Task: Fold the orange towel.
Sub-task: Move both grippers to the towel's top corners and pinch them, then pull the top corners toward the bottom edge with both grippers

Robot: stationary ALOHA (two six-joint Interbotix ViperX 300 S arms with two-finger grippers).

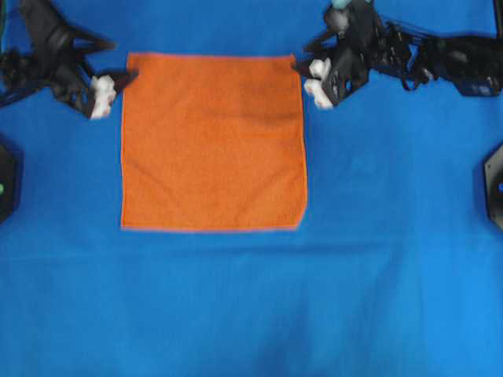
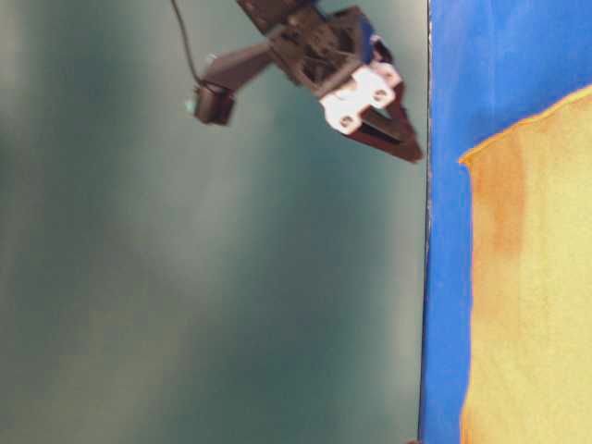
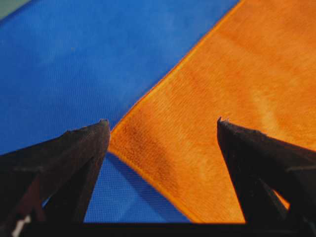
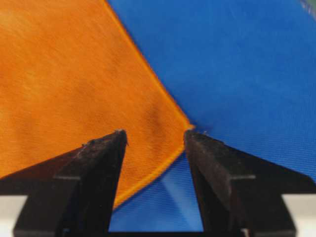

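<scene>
The orange towel (image 1: 212, 141) lies spread flat as one square on the blue cloth. My left gripper (image 1: 127, 78) is at its far left corner, my right gripper (image 1: 302, 73) at its far right corner. In the left wrist view the gripper (image 3: 161, 121) stands open, and the towel's (image 3: 237, 89) corner sits between the fingers, slightly raised over its shadow and pinched by nothing. In the right wrist view the gripper (image 4: 155, 132) is open too, with the towel's (image 4: 74, 74) corner between the fingertips, touching the right one. The table-level view shows the towel (image 2: 536, 277) and one gripper (image 2: 398, 129) hovering off its corner.
The large blue cloth (image 1: 377, 275) covers the whole table around the towel. Black arm bases sit at the left edge (image 1: 6, 181) and the right edge (image 1: 495, 184). The right arm's cables (image 1: 440, 59) run along the far right.
</scene>
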